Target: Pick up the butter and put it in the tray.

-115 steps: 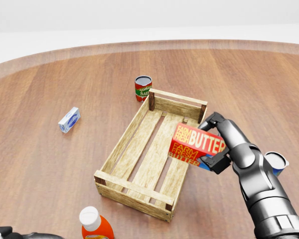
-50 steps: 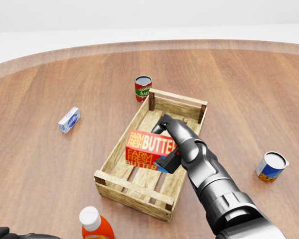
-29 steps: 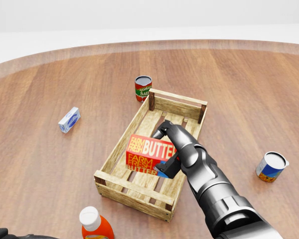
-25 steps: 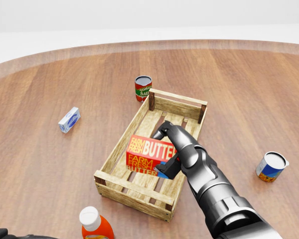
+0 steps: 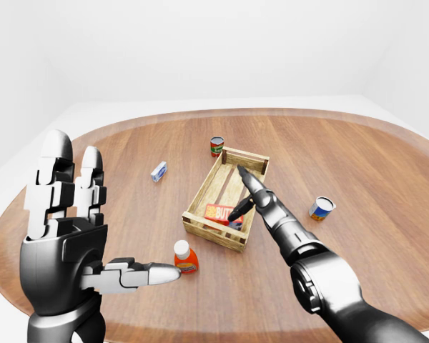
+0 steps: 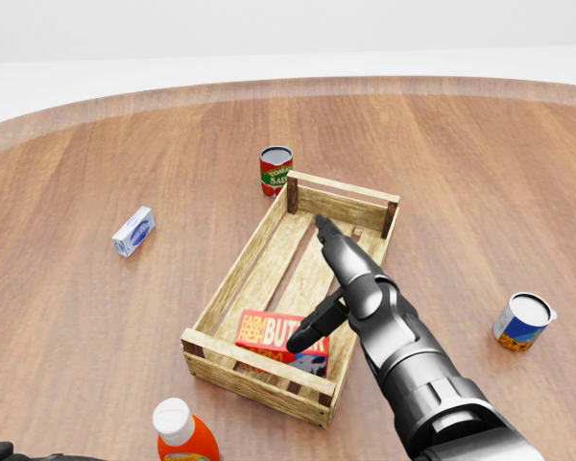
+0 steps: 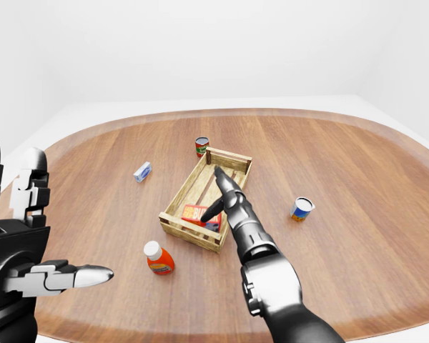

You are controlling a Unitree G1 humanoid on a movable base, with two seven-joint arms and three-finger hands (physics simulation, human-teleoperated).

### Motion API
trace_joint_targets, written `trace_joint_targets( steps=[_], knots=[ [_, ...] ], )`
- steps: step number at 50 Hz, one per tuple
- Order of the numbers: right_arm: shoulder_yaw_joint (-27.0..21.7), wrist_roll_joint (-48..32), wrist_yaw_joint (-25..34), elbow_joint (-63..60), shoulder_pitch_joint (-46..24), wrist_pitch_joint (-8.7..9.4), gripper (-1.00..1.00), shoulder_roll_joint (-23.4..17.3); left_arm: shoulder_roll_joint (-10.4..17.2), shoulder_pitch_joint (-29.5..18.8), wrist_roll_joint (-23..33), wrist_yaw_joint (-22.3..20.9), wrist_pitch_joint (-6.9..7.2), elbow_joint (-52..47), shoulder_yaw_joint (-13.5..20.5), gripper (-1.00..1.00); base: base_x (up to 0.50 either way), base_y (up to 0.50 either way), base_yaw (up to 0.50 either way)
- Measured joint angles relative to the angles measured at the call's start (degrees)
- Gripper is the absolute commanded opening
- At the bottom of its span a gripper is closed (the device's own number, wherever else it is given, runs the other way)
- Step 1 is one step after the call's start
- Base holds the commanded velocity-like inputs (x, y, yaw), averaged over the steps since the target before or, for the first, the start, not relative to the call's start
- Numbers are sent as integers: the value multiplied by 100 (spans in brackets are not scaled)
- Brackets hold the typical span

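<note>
- The right hand (image 6: 338,279) hung over the tray (image 6: 232,280) with its fingers spread wide and holding nothing; two fingers pointed toward the top of the head view, along the tray's length, while the thumb angled down and to the left, its tip just above the butter (image 6: 280,340); whether it touched the box could not be told.
- The butter lay flat on the slats inside the tray, at the end nearest the bottom of the head view, close against that end's rail; its red face with white lettering faced up, and the thumb covered part of it.
- The tray was a slatted wooden crate lying at a diagonal on the round wooden table (image 6: 96,317); its far end pointed toward the upper right of the head view.
- A red-labelled can (image 6: 276,170) stood upright just beyond the tray's far left corner; a small blue-and-white box (image 6: 133,230) lay well to the left of the tray; a blue-and-yellow can (image 6: 523,322) stood apart to the right; an orange bottle with a white cap (image 6: 182,434) stood near the tray's near corner, at the bottom edge of the head view.
- The left hand (image 5: 68,236) was raised at the left of the left-eye view, well clear of the table; fingers stood straight up and the thumb stuck out to the right; it was wide open and held nothing.
</note>
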Motion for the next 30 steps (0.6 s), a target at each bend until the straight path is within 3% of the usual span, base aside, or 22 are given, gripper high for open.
trace_joint_targets(
  steps=[30],
  knots=[
    [8,168,234,-176,-246,0,100,-78,-8,8,-9,-5,0,-57,14,100,0,0,0]
  ],
)
